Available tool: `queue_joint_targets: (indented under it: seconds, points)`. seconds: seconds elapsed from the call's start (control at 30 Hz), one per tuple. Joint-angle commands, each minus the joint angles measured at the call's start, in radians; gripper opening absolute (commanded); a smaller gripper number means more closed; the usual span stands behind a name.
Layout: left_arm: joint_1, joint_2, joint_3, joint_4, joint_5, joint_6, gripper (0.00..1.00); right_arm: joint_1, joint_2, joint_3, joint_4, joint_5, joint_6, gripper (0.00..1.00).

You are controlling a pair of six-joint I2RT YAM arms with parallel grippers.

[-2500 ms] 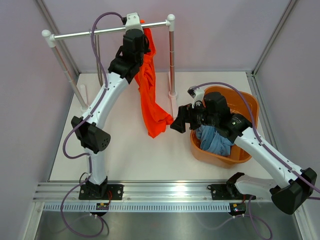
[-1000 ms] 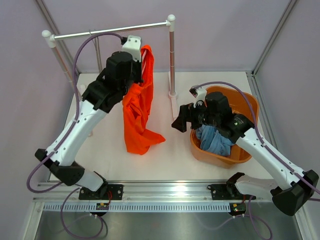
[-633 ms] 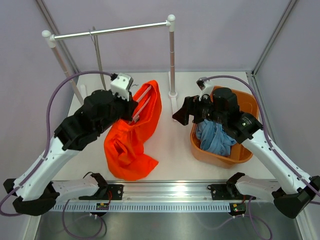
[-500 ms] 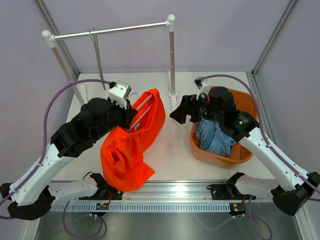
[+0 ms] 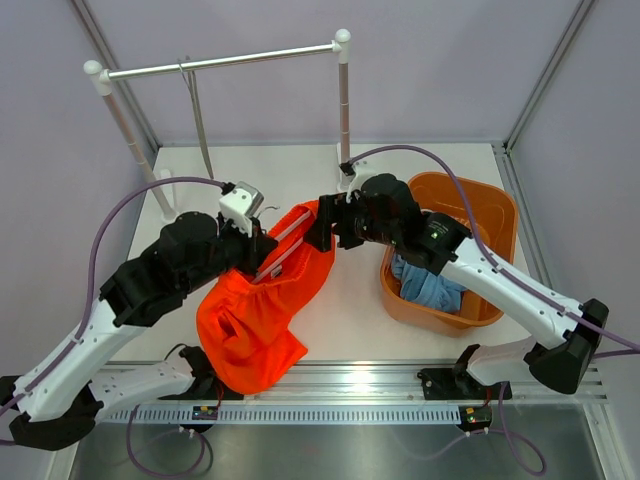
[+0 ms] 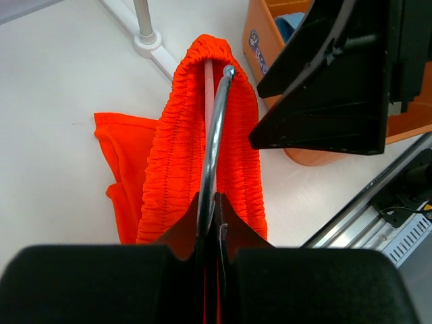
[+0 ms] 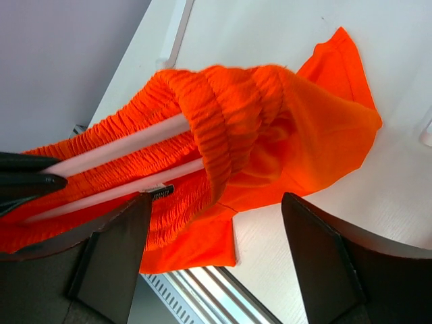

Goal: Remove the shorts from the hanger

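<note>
Step in hand: I judge I'm at the stripping step — the hanger (image 5: 284,240) is off the rail (image 5: 220,62) and held well above the surface (image 5: 350,310), with the orange shorts (image 5: 255,320) stretched on it by the waistband
Left pincer (image 6: 209,202): pressed together on the hanger's metal hook wire, which runs straight out from between its fingertips; nothing else is in it
Orange shorts: the elastic waistband is gathered around the hanger's two pale bars, and the legs droop toward the near edge
Right pincer (image 7: 216,202): spread wide and holding nothing — the far end of the waistband sits between its two fingers (image 7: 108,256), and I can't see either one touching cloth
Next move: as I read it, I'd close the right pincer on that bunched waistband end, then draw it off the hanger's tip while the left holds the hook firm; the elastic looks snug, so I'd expect it to drag the hanger along unless the pull runs in line with the bars
Blue shorts (image 5: 425,282): lying in the orange basket (image 5: 480,190) at the right, on no hanger, so I count that pair as done
</note>
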Motion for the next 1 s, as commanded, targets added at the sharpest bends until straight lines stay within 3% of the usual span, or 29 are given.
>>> queue_joint_targets:
  seconds: [0.0, 0.17, 0.43, 0.57, 0.7, 0.97]
  points:
    - [-0.006, -0.038, 0.003, 0.092, 0.050, -0.017, 0.00, 0.013, 0.019, 0.066, 0.001, 0.056, 0.030, 0.83]
    - [-0.007, -0.057, 0.011, 0.081, 0.081, -0.029, 0.00, 0.015, 0.038, 0.075, 0.010, 0.083, 0.033, 0.78]
    - [-0.007, -0.094, 0.009, 0.060, 0.092, -0.041, 0.00, 0.013, 0.041, 0.083, 0.021, 0.091, 0.044, 0.55]
    - [-0.007, -0.103, 0.002, 0.054, 0.118, -0.046, 0.00, 0.015, 0.035, 0.098, 0.004, 0.113, 0.035, 0.24]
    - [-0.007, -0.123, -0.025, 0.046, 0.163, -0.046, 0.00, 0.013, 0.027, 0.137, -0.040, 0.209, 0.028, 0.06]
    - [-0.007, -0.196, -0.074, 0.023, 0.194, -0.046, 0.00, -0.022, 0.050, 0.232, -0.177, 0.361, 0.019, 0.00]
